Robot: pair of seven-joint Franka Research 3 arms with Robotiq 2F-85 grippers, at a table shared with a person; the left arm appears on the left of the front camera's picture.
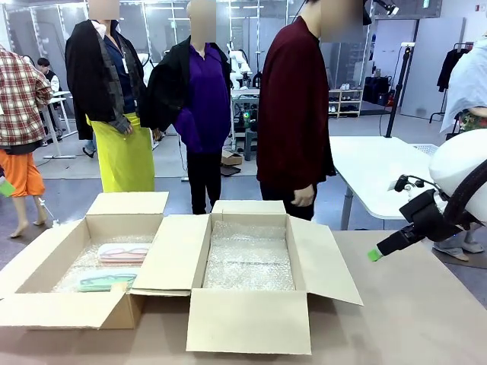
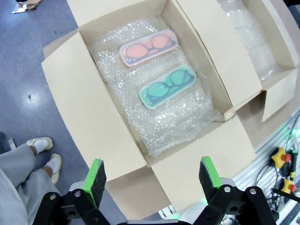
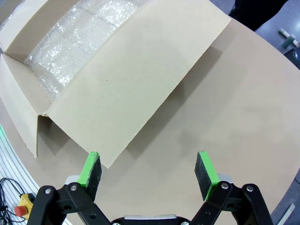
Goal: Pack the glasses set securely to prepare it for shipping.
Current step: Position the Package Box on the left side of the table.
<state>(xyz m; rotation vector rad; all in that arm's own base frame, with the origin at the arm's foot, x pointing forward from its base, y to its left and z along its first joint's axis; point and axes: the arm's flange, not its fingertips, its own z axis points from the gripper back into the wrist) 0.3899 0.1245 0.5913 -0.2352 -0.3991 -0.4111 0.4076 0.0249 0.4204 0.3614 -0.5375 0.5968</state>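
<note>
Two glasses cases lie side by side on bubble wrap inside the left cardboard box: a pale pink one and a mint green one. High above that box's near flap hangs my left gripper, open and holding nothing. Beside it stands a second open box lined with bubble wrap. My right gripper is open and holds nothing, in the air over the table to the right of that box's side flap.
A person in a dark red top stands at the far side behind the right box, hands down. Yellow emergency-stop buttons sit by the robot's edge of the table. The brown tabletop stretches out to the right.
</note>
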